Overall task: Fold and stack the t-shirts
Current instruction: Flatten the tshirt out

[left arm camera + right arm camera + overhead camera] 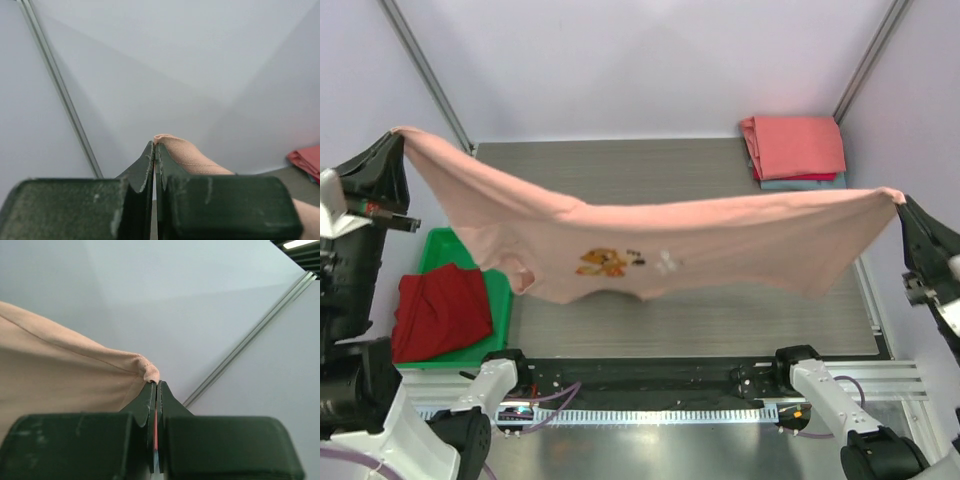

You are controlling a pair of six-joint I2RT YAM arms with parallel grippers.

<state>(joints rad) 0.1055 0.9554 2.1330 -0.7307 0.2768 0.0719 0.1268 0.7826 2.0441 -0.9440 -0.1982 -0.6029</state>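
The dusty-pink t-shirt (650, 240), with a small game-character print on its chest, hangs stretched in the air across the table between both arms. My left gripper (402, 135) is shut on its left corner, seen as a pink fold (182, 152) at the left gripper (155, 146). My right gripper (900, 200) is shut on the right corner (150, 371), just above the right gripper (156, 385). A coral-red tee (795, 145) lies folded on a blue-grey one (800, 183) at the back right. A dark red tee (440, 310) lies crumpled in the tray.
A green plastic tray (445, 245) sits at the left of the grey table (720, 320). Metal frame posts (425, 70) rise at the back corners. The arm bases and a black rail (650, 385) run along the near edge.
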